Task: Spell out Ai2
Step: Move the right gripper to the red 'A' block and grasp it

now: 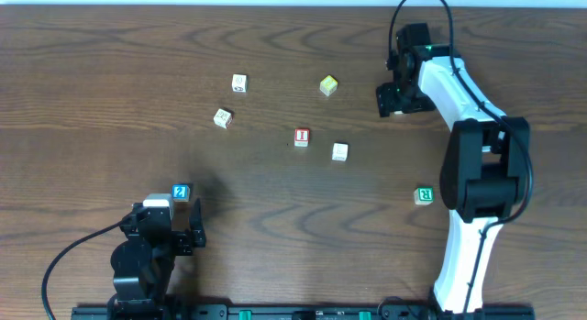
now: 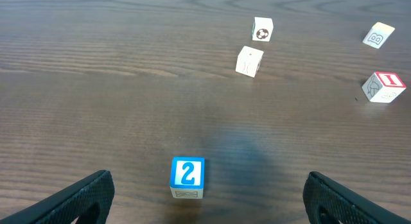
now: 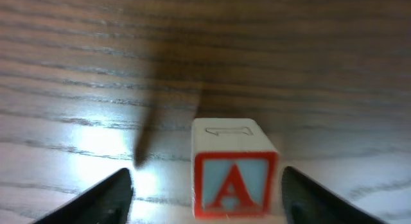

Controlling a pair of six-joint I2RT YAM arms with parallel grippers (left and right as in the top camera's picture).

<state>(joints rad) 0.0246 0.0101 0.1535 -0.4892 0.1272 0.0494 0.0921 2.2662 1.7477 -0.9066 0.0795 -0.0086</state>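
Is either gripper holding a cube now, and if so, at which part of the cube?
Nothing is held. The right gripper has open jaws around the A cube, a gap showing; the left gripper is open.

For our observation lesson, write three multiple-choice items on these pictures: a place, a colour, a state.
1. Where is the 2 cube? A) at the far edge B) on another cube C) just ahead of the left pincer
2. The R cube has a face that is: A) red B) green C) blue
3. The right pincer is: A) open astride the A cube B) lifting it C) shut on nothing
Key: 1C: the wrist view shows it just ahead. 2B: green shows overhead. 3A: the cube stands ungripped between the jaws.
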